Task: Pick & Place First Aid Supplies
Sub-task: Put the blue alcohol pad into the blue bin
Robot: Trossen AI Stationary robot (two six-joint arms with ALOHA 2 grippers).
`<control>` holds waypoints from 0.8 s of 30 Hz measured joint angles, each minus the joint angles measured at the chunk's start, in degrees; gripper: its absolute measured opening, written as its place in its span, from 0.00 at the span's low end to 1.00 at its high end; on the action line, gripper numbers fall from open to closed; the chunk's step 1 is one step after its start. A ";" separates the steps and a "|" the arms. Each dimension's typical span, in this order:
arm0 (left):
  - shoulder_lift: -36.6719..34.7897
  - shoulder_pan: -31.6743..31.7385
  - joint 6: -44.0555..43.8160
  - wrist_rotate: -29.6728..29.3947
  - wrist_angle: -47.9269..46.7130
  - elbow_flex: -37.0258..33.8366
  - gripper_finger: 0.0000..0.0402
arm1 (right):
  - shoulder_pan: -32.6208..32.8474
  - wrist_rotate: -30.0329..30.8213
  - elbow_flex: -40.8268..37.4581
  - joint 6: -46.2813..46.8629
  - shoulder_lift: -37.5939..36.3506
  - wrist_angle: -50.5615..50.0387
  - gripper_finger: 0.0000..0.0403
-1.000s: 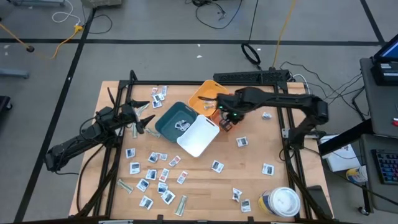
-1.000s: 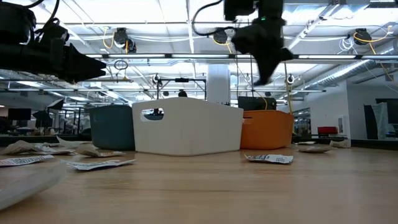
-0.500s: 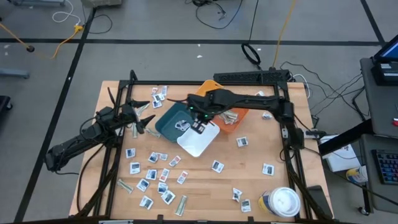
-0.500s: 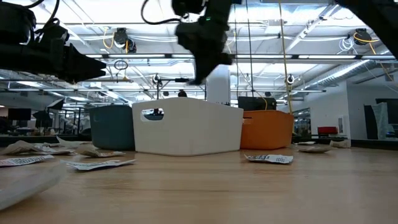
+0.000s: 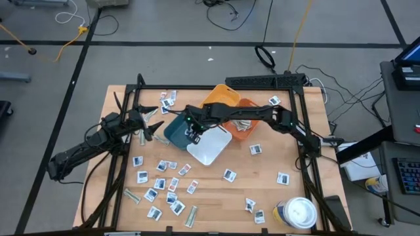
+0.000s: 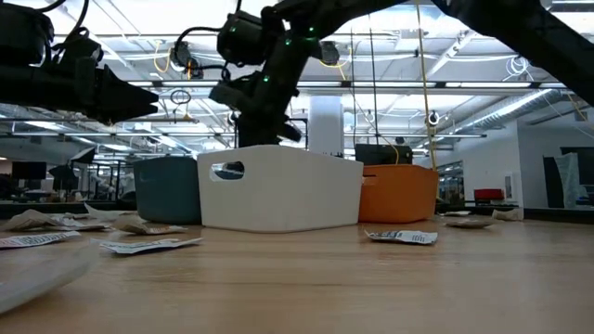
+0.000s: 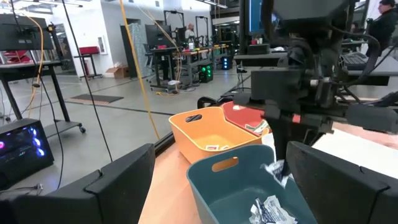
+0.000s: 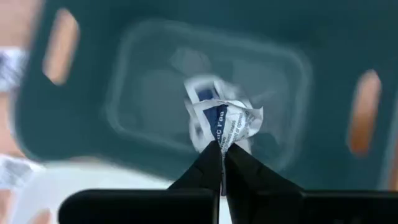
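My right gripper (image 5: 192, 128) hovers over the teal bin (image 5: 177, 126), shut on a crumpled white packet with a blue mark (image 8: 222, 121). In the low view this gripper (image 6: 262, 104) is above the bins' rims. Another crumpled packet (image 7: 266, 209) lies on the teal bin's floor. Many small white packets (image 5: 164, 180) and a few grey-green strips (image 5: 191, 216) lie flat on the table's near left part. My left gripper (image 5: 148, 125) waits open, left of the teal bin; its fingers (image 7: 118, 174) stand wide apart. My right gripper pinches the crumpled packet by its lower edge (image 8: 222, 142) between the two fingertips (image 8: 208, 158). The fingers come from above, pointing down. The packet is lifted clear, over the teal bin's floor (image 8: 155, 93), and sticks out beyond the fingertips.
The white bin (image 5: 210, 145) touches the teal bin's right side; the orange bin (image 5: 244, 124) and yellow bin (image 5: 220, 98) stand behind. More packets (image 5: 255, 149) lie on the table's right part. A round white-lidded tub (image 5: 298, 213) stands at the near right corner.
My right gripper has travelled toward the table's left, from beside the orange bin, across the white bin, to above the teal bin, staying shut on the packet. The left arm has kept still.
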 joint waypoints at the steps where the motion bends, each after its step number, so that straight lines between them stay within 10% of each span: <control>1: -0.02 0.02 0.00 0.00 0.02 0.02 0.91 | 0.00 -0.13 0.04 -0.19 0.50 1.58 0.00; 13: -0.01 0.01 0.00 0.00 0.00 0.01 0.91 | -0.11 -0.33 0.02 -3.33 1.00 6.41 0.08; 24: 0.00 0.00 0.00 0.00 0.00 0.00 0.91 | -0.79 -0.50 0.02 -4.68 0.60 8.83 0.51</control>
